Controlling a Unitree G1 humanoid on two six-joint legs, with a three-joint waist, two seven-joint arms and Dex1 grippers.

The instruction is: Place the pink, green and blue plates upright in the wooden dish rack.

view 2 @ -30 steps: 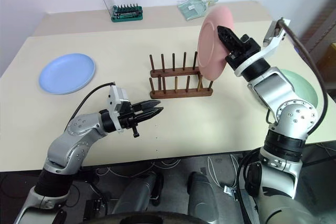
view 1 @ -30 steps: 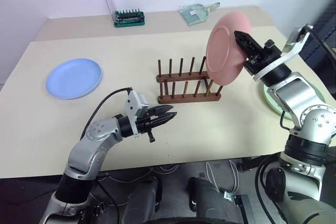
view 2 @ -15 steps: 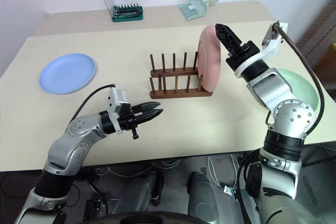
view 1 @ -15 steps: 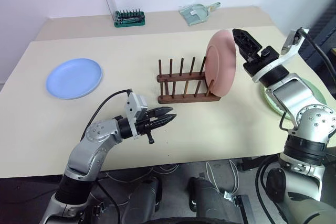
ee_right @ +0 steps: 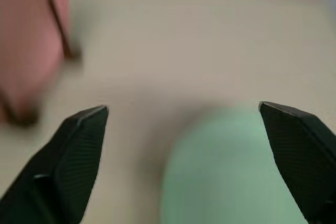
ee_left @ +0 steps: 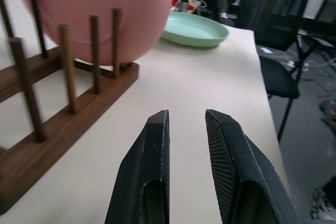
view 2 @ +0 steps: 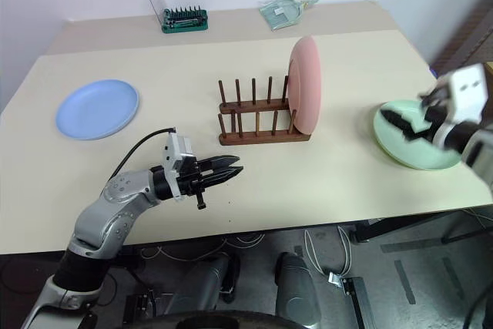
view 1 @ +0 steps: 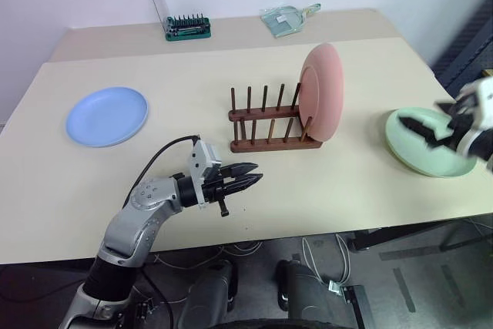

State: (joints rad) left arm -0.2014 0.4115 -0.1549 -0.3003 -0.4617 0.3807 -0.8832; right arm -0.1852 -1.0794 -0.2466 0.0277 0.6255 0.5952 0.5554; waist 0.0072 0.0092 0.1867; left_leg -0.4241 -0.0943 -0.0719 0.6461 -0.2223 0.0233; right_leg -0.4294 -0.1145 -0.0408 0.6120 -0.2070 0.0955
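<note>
The pink plate (view 1: pixel 322 90) stands upright on its own in the right end of the wooden dish rack (view 1: pixel 269 125). Flat on the table at the far left lies the blue plate (view 1: pixel 106 115), and the green plate (view 1: pixel 427 142) lies flat at the right. My right gripper (view 1: pixel 431 117) hovers over the green plate's near-left rim, open wide and holding nothing; the right wrist view shows that plate (ee_right: pixel 231 166) just beyond the fingers. In front of the rack, my left gripper (view 1: pixel 254 173) points right, past it, with its fingers (ee_left: pixel 152 150) parted by a narrow gap and nothing between them.
A green bit set with a clear lid (view 1: pixel 189 27) and a pale green dustpan (view 1: pixel 286 18) lie along the table's back edge. The table's right edge runs close behind the green plate. Black chairs (ee_left: pixel 273 14) stand beyond that edge.
My right gripper let go of the pink plate, which now stands in the rack. That arm swung right and down over the green plate, jaws wide. The left arm stayed put.
</note>
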